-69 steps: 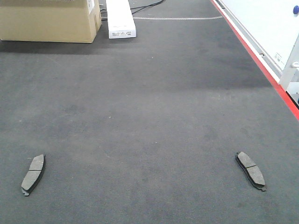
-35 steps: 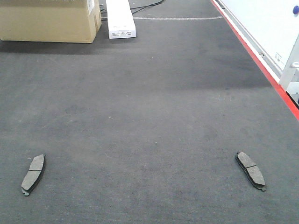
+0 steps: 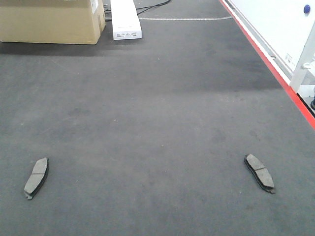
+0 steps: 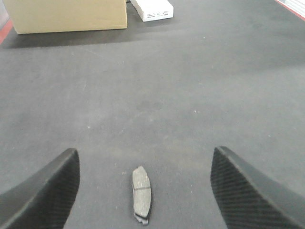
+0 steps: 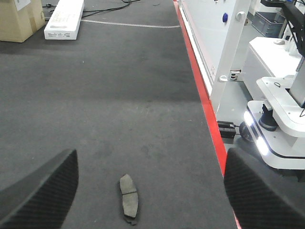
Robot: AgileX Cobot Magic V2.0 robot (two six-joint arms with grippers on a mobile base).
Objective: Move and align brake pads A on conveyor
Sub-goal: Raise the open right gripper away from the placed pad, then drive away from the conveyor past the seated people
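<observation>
Wide open and empty at the left gripper [image 4: 144,152]; seen between its fingers [image 4: 47,191], one of the brake pads A [image 4: 141,193], flat on the conveyor [image 4: 200,76] below. Likewise spread and empty at the right gripper [image 5: 151,153]; another pad [image 5: 128,198] slightly left of its centre; far ahead, a cardboard box [image 4: 66,14] and a white box [image 5: 64,19].

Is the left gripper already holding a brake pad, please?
No, the left gripper is open, and the brake pad lies free on the conveyor, untouched by it.

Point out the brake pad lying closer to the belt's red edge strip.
The right-hand pad in the front view, nearest the red strip; the other pad lies far over at the left.
</observation>
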